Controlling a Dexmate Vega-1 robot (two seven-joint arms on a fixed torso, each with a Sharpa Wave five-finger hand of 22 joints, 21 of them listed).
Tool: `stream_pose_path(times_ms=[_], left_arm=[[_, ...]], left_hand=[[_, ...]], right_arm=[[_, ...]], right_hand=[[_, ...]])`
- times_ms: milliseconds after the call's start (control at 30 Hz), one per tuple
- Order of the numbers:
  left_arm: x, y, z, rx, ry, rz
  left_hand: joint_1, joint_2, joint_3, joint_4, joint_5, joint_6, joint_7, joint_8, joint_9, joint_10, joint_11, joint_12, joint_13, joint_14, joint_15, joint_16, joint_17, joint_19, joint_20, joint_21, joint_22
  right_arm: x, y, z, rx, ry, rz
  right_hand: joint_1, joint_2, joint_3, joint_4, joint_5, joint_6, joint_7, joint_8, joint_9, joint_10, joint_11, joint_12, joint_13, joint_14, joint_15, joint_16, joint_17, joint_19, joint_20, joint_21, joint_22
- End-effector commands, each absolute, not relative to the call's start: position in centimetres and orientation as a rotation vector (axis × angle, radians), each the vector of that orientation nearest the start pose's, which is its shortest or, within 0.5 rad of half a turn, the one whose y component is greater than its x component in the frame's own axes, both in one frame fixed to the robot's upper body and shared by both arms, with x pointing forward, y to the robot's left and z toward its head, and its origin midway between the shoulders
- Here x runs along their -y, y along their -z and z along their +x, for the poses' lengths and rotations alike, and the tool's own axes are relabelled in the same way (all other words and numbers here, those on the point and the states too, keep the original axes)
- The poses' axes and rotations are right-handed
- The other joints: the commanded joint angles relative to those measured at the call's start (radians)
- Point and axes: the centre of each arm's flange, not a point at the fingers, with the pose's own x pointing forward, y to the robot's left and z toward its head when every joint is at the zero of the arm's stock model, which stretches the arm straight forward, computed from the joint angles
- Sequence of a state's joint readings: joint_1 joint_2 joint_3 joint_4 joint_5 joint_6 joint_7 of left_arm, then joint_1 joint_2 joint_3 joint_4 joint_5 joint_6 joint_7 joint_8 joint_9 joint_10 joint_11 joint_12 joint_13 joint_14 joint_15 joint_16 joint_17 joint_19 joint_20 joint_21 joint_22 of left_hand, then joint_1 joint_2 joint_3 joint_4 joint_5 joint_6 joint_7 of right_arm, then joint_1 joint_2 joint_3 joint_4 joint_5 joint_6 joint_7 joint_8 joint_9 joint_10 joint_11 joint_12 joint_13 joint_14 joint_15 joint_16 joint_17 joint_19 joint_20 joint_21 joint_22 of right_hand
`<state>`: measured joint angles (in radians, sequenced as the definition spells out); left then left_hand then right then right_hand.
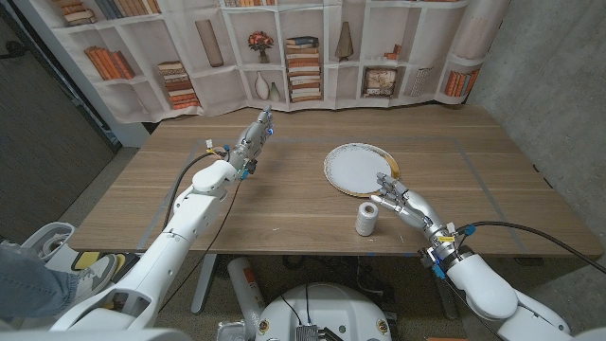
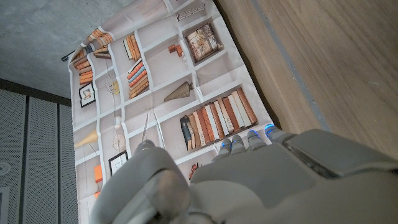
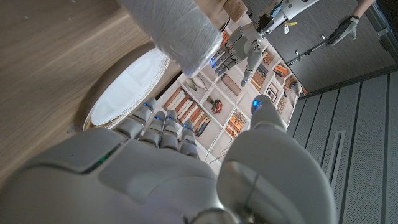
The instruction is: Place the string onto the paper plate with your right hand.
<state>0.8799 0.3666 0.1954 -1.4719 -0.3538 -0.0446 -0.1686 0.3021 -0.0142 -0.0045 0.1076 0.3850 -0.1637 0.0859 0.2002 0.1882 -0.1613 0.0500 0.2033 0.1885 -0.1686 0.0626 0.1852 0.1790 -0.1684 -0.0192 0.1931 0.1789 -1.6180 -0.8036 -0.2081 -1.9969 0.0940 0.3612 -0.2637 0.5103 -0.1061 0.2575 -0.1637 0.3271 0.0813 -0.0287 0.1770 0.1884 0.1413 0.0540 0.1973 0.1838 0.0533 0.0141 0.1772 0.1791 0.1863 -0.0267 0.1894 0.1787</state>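
Observation:
A white spool of string (image 1: 365, 218) stands upright on the wooden table, just in front of the empty paper plate (image 1: 352, 169). My right hand (image 1: 394, 196) hovers close to the spool's right, by the plate's near rim, fingers apart and holding nothing. In the right wrist view the spool (image 3: 177, 28) sits beyond my right hand's fingertips (image 3: 163, 121), with the plate (image 3: 127, 87) behind it. My left hand (image 1: 255, 135) is raised over the table's far left part, fingers stretched out and empty; the left wrist view shows its palm side.
A bookshelf-print curtain (image 1: 284, 47) hangs behind the table's far edge. A concrete wall (image 1: 559, 85) stands to the right. Grey tape lines (image 1: 473, 161) mark the tabletop. A person's leg and shoe (image 1: 38, 270) show at the near left corner.

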Motion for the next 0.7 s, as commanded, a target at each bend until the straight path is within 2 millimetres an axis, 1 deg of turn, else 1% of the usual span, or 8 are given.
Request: stream_pose_path(times_ms=[33,300,700], left_arm=[[-24.4,-0.2,63.9,0.556,0.297,0.124],[-23.7,-0.5,64.2,0.549,0.306,0.14],[-23.3,-0.7,64.8,0.534,0.316,0.142]], left_hand=[[0.007,0.001,-0.006,0.003,0.004,0.003,-0.001,0.003,0.002,-0.004,0.004,0.003,0.001,-0.035,0.006,0.003,0.004,-0.064,0.0,0.009,0.004],[0.008,0.002,-0.007,0.003,0.004,0.003,-0.002,0.002,0.002,-0.004,0.003,0.003,0.001,-0.035,0.007,0.003,0.004,-0.065,0.001,0.009,0.004],[0.009,0.003,-0.01,0.002,0.005,0.005,-0.003,0.003,0.002,-0.004,0.004,0.003,0.001,-0.035,0.007,0.003,0.004,-0.065,0.003,0.009,0.004]], right_arm=[[24.6,16.7,44.2,0.659,-0.245,-0.505],[24.4,17.4,44.0,0.658,-0.219,-0.522],[23.5,18.2,44.0,0.668,-0.19,-0.532]], right_hand=[[0.017,-0.001,-0.004,0.004,0.012,-0.018,0.0,-0.003,0.005,-0.011,0.0,-0.004,0.003,-0.008,0.002,0.002,0.003,0.004,0.004,0.004,0.002],[0.023,-0.004,-0.005,0.006,0.019,-0.037,-0.002,-0.002,0.005,-0.028,-0.002,-0.007,0.003,-0.019,0.006,0.0,0.003,0.005,0.003,0.005,0.002],[0.029,-0.007,-0.007,0.007,0.027,-0.055,0.0,-0.001,0.005,-0.041,0.001,-0.008,0.003,-0.029,0.008,0.0,0.003,0.004,0.005,0.005,0.001]])
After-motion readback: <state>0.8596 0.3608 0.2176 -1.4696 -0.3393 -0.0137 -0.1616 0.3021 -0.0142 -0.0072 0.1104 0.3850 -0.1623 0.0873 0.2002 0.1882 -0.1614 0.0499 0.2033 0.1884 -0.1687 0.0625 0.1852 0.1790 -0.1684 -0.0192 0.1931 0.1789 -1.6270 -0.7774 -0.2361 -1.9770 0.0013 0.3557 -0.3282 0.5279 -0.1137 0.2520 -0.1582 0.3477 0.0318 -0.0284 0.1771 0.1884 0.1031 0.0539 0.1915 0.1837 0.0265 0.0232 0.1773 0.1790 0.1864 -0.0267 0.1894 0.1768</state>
